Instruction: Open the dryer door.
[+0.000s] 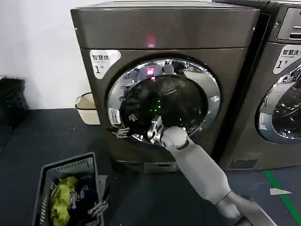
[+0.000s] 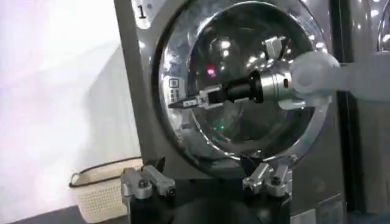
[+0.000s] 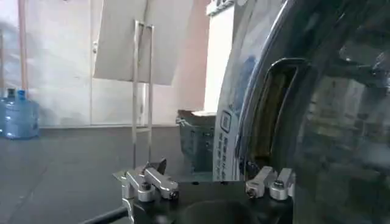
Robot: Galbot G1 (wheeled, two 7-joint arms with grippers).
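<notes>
The dryer [image 1: 164, 33] is a dark bronze-grey box with a white label marked 1 and a pink light. Its round dryer door [image 1: 207, 80] has a chrome ring and dark glass and looks flush with the front. My right gripper [image 1: 134, 133] reaches across the glass to the door's lower left rim. In the left wrist view the right gripper [image 2: 186, 102] points at that rim. In the right wrist view it [image 3: 210, 185] stands open beside the dark recess [image 3: 274, 115] at the door's edge. My left gripper [image 2: 206, 182] hangs low, open and empty, facing the dryer from farther back.
A beige basket [image 1: 87, 109] stands against the dryer's left side. A dark laundry basket [image 1: 44, 179] with clothes sits on the floor near my left arm. A neighbouring grey machine [image 1: 282, 84] stands to the right. A water bottle [image 3: 18, 112] and a white board [image 3: 143, 42] stand farther off.
</notes>
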